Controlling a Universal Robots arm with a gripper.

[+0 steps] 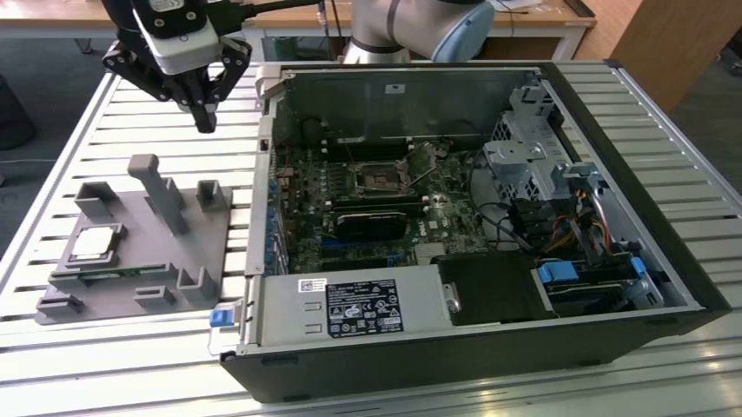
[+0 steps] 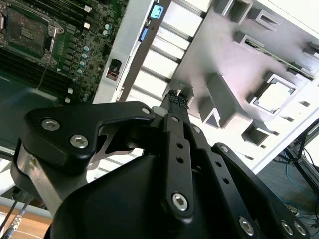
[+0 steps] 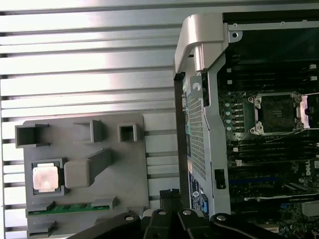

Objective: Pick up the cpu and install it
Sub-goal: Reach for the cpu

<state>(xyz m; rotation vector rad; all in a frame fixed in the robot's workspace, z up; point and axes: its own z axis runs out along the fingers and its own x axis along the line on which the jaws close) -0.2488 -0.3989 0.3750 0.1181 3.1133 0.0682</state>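
Note:
The cpu (image 1: 96,243), a small square chip with a silver top, lies flat in a pocket of the grey fixture (image 1: 162,261) on the exterior view's left. It also appears in both wrist views as the cpu (image 3: 46,178) (image 2: 274,97). My gripper (image 1: 207,124) hangs well above the table, beyond the fixture and beside the case's corner. Its black fingers are shut together with nothing between them. The fingertips (image 2: 175,97) (image 3: 169,194) point down at the slatted table between fixture and case. The motherboard socket (image 1: 380,176) (image 3: 276,113) stands open inside the case.
The open computer case (image 1: 464,347) lies on its side on the exterior view's right, with drive bays and cables inside. A green memory stick (image 3: 65,208) sits in the fixture next to the cpu. A tall grey post (image 1: 162,195) rises from the fixture. The slatted metal table (image 1: 128,113) surrounds everything.

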